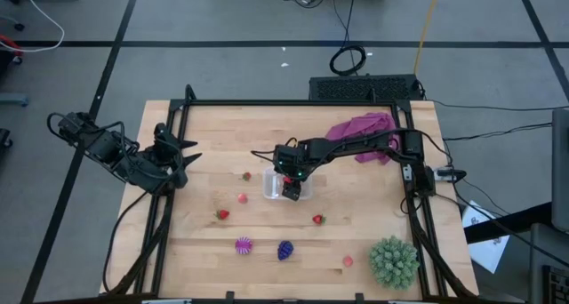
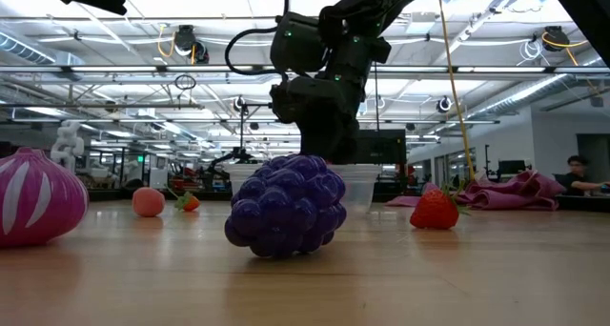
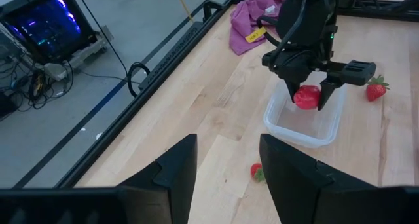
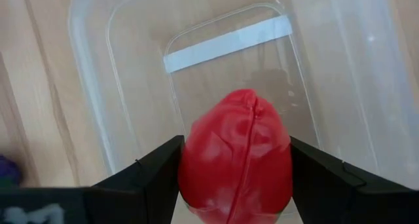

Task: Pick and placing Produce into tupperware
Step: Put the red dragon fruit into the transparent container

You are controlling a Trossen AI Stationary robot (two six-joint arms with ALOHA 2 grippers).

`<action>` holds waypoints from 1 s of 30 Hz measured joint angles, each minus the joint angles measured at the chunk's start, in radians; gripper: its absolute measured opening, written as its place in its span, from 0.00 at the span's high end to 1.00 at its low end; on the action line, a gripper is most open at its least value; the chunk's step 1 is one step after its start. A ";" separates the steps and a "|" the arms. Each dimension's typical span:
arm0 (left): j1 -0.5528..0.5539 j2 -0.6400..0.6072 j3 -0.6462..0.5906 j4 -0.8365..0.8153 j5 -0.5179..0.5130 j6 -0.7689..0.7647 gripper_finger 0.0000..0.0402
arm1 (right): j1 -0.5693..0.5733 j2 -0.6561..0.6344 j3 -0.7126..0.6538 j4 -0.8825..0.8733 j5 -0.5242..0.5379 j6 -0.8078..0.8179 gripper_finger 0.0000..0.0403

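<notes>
The clear tupperware point(image 1: 274, 185) stands mid-table; it also shows in the left wrist view point(image 3: 308, 122) and the right wrist view point(image 4: 131, 67). My right gripper point(image 1: 292, 188) is directly above it, shut on a red toy fruit point(image 4: 236, 155). My left gripper point(image 3: 226, 162) is open and empty near the table's left edge point(image 1: 173, 157). Loose produce lies on the wood: red pieces point(image 1: 222, 214) point(image 1: 318, 220) point(image 1: 246, 175), pinkish bits point(image 1: 242, 197) point(image 1: 348, 260), and two spiky purple ones point(image 1: 243, 245) point(image 1: 284, 250). My right gripper pinches the red toy fruit by its two opposite sides point(image 4: 190, 165) between its two fingers point(image 4: 154, 171). The fingers come from above, pointing down into the box. The fruit is held low, at the box's open top point(image 3: 306, 96).
A big green spiky ball point(image 1: 393, 261) sits at the near right corner. A purple-magenta cloth point(image 1: 360, 131) lies at the far right. A black frame rail point(image 1: 293, 103) runs around the table. Loose produce lies between the box and the near edge.
</notes>
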 joint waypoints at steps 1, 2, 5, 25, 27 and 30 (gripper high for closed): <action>0.000 0.000 0.000 0.000 0.000 0.000 0.58 | 0.000 0.000 0.000 0.000 0.000 0.000 0.41; 0.000 0.000 0.000 0.000 0.000 0.000 0.58 | 0.000 0.000 0.000 0.000 0.000 0.000 0.41; 0.000 0.000 0.000 0.000 0.000 0.000 0.58 | 0.002 0.000 0.000 0.002 0.000 -0.001 0.41; 0.000 0.000 0.000 0.006 -0.001 0.000 0.58 | 0.006 0.000 0.000 0.014 0.000 0.026 0.41; 0.000 0.000 0.000 0.006 -0.001 0.000 0.58 | 0.006 0.000 0.000 0.014 0.000 0.026 0.41; 0.000 0.000 0.000 0.006 -0.001 -0.001 0.58 | 0.006 0.000 0.000 0.014 0.000 0.027 0.41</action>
